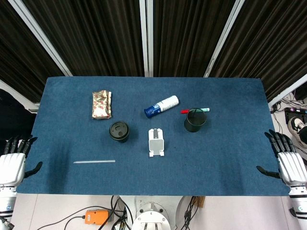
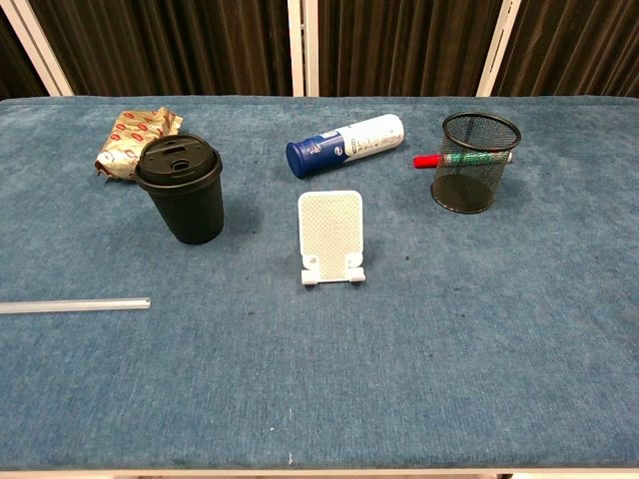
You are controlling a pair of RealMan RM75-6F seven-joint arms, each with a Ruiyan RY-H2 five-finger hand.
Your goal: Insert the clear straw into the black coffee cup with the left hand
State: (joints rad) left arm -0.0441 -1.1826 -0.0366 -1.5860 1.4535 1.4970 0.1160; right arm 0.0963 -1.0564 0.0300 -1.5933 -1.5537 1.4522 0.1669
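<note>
The clear straw (image 1: 94,161) (image 2: 74,304) lies flat on the blue table, near the front left. Behind it and to its right the black coffee cup (image 1: 119,131) (image 2: 182,190) stands upright with its black lid on. My left hand (image 1: 13,160) hovers off the table's left edge, fingers spread, holding nothing, well left of the straw. At the right edge my right hand (image 1: 286,159) is likewise open and empty. Neither hand shows in the chest view.
A white phone stand (image 1: 156,142) (image 2: 330,238) sits mid-table. Behind it lie a blue-capped white bottle (image 1: 161,106) (image 2: 346,144), a black mesh pen holder (image 1: 195,120) (image 2: 474,162) with a red-capped marker (image 1: 194,110) behind it, and a snack packet (image 1: 101,104) (image 2: 132,139).
</note>
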